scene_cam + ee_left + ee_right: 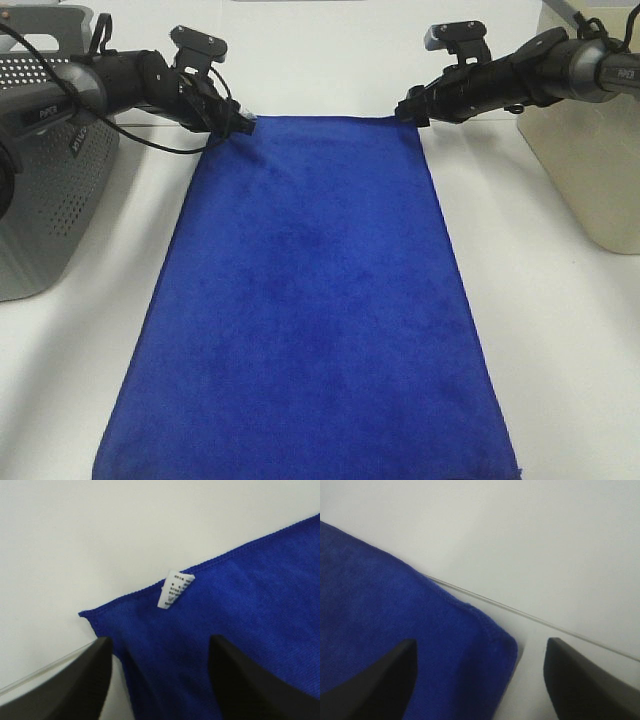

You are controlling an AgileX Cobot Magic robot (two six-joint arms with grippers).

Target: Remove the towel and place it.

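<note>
The royal-blue towel (315, 300) lies spread flat on the white table (560, 330), running from the far middle to the near edge. My left gripper (243, 127) is at the towel's far left corner and my right gripper (408, 112) is at its far right corner. In the left wrist view the left gripper (160, 680) is open, with the towel corner (200, 645) and its white tag (175, 590) between the black fingers (75, 685). In the right wrist view the right gripper (480, 680) is open astride the other corner (445, 645).
A grey perforated basket (40, 180) stands at the left edge, behind the left arm. A beige container (590, 160) stands at the far right. Bare white table shows on both sides of the towel.
</note>
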